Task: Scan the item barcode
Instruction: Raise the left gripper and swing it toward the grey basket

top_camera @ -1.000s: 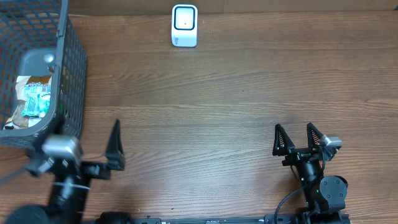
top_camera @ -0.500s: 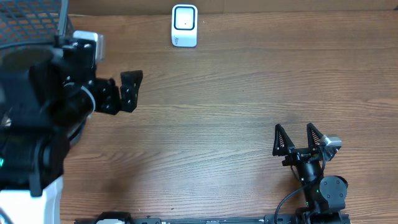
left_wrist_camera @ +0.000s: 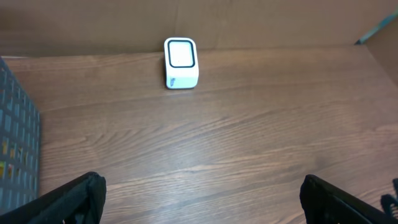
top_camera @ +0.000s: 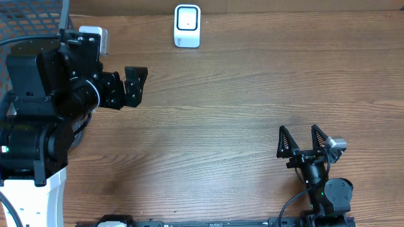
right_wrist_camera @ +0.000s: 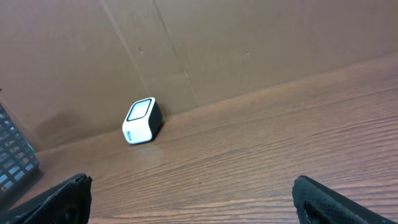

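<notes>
Standing at the far edge of the wooden table (top_camera: pixel 221 113), against the cardboard wall, is the white barcode scanner (top_camera: pixel 187 25). My left gripper (top_camera: pixel 134 87) hovers beside the mesh basket (top_camera: pixel 35 17), jaws spread wide and empty. My right gripper (top_camera: pixel 298 135) sits at the near edge, likewise spread and empty. I cannot see the basket's contents behind the left arm.

Both arms black. The left arm (top_camera: pixel 44 107) has bulky housings, round joints and a white base segment, with a white camera block (top_camera: pixel 95 39) at the wrist. The left gripper (top_camera: pixel 136 87) has blocky black fingers. The right arm (top_camera: pixel 322 186) is slim, with a thin cable (top_camera: pixel 289 207) looping at its base (tiny green light (top_camera: pixel 324 191) on its body). The right gripper (top_camera: pixel 298 129) has two black triangular fingers and a grey camera block (top_camera: pixel 336 144) beside them.
</notes>
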